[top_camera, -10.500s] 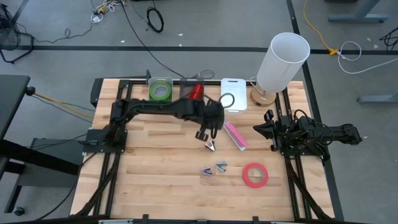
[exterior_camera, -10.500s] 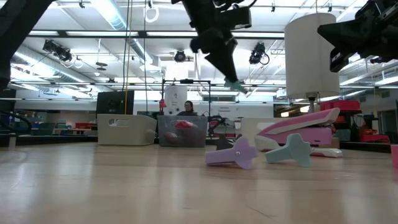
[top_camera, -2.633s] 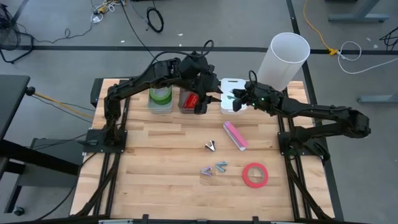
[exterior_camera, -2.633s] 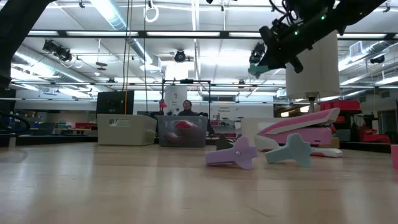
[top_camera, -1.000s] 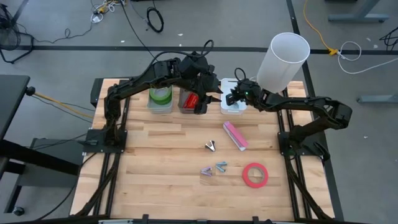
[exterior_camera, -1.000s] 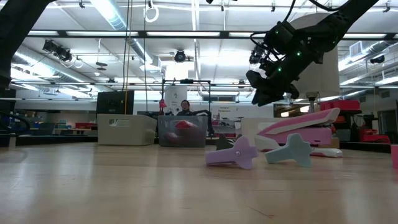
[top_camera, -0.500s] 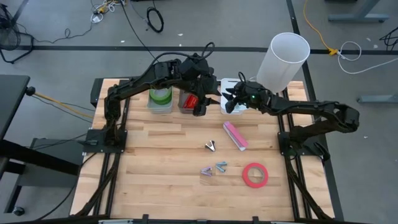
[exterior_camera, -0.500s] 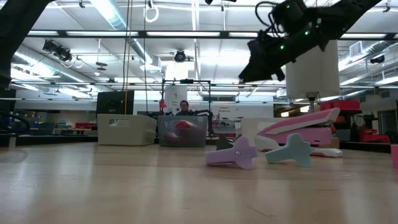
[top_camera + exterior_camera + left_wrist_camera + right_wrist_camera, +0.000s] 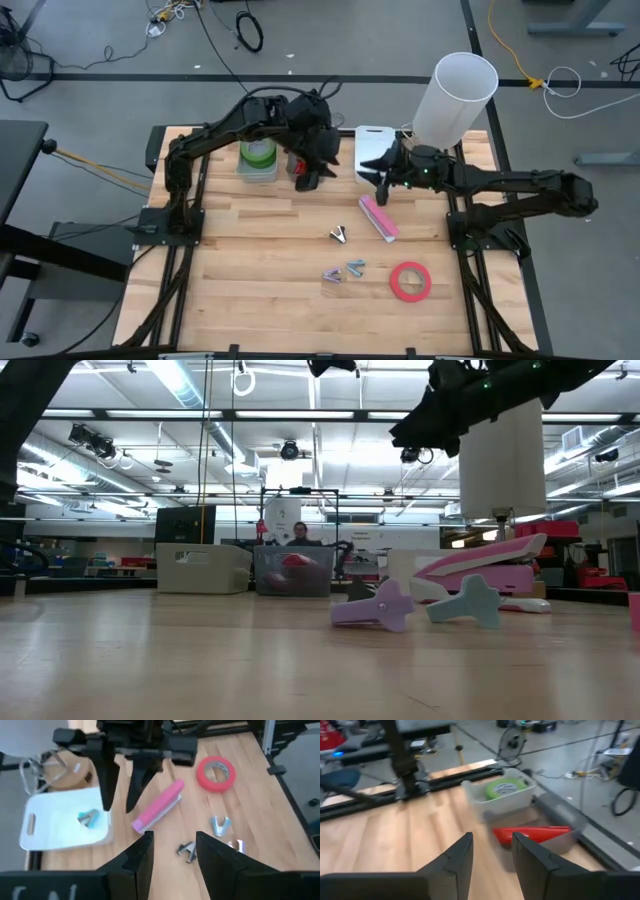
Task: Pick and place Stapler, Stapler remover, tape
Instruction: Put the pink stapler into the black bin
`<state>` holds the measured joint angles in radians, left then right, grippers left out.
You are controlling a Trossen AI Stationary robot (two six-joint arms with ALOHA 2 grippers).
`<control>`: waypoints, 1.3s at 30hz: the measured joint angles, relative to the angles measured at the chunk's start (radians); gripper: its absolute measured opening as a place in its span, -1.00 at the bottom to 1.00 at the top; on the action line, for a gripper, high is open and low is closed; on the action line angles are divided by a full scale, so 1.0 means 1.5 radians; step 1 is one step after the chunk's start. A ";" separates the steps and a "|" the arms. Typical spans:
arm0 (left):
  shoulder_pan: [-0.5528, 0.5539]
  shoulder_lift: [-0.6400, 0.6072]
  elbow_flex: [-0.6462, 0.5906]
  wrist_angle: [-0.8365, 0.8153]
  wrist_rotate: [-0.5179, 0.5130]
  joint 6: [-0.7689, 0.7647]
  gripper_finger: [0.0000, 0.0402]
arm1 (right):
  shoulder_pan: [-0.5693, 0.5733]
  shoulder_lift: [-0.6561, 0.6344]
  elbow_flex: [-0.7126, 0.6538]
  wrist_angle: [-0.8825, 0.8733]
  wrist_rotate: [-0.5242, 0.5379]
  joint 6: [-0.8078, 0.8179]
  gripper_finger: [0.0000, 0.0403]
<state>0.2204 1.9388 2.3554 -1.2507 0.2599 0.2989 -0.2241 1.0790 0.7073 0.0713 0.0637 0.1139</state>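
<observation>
No writing is readable. Right gripper (image 9: 383, 186) hangs empty, fingers parted, high above the table. Left gripper (image 9: 307, 178) also parted, empty, over the bins. Red tape (image 9: 410, 281) lies well apart.

Surface: pale wooden plank table (image 9: 250, 290)
Back edge: three small bins (image 9: 258, 165) — white lamp (image 9: 455, 100)
Middle: pink stapler (image 9: 379, 217), small staple removers (image 9: 343, 270), red-pink tape ring (image 9: 410, 281)
</observation>
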 joint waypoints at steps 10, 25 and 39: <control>0.004 -0.022 0.001 -0.042 0.024 -0.006 -0.31 | 0.079 0.004 0.000 -0.029 0.046 -0.001 -0.33; 0.002 -0.069 -0.109 -0.001 0.063 -0.044 -0.52 | 0.129 0.004 0.000 -0.034 0.087 0.001 -0.33; -0.052 -0.069 -0.307 0.198 0.078 -0.108 -0.59 | 0.173 0.004 0.000 -0.061 0.087 0.006 -0.33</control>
<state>0.1425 1.8359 1.8947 -0.9538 0.3772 0.1362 0.0358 1.0847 0.7067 -0.0208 0.1944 0.1226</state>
